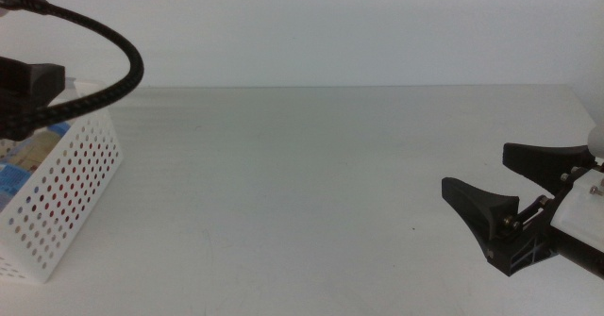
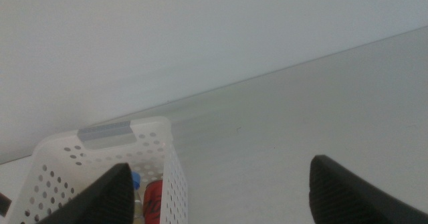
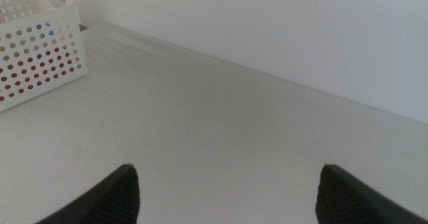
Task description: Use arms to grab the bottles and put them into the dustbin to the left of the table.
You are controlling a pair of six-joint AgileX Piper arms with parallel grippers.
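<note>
The left claw (image 2: 214, 190) hangs above the dustbin (image 1: 66, 203) at the counter's left edge, its two dark fingers spread wide and holding nothing; in the middle view only its dark body and a braided cable (image 1: 113, 42) show over the basket's rim. The dustbin is a white perforated basket with a grey tag (image 2: 105, 132) on its rim. Inside it, the left wrist view shows a red can (image 2: 153, 196) beside a bottle with a blue cap (image 2: 135, 181), and red and blue also show through the round holes of the basket's side. The right claw (image 1: 500, 189) is held well above the counter near its right edge, well apart from the dustbin, its fingers wide open and empty. The counter (image 1: 311, 184) between them is matte off-white.
</note>
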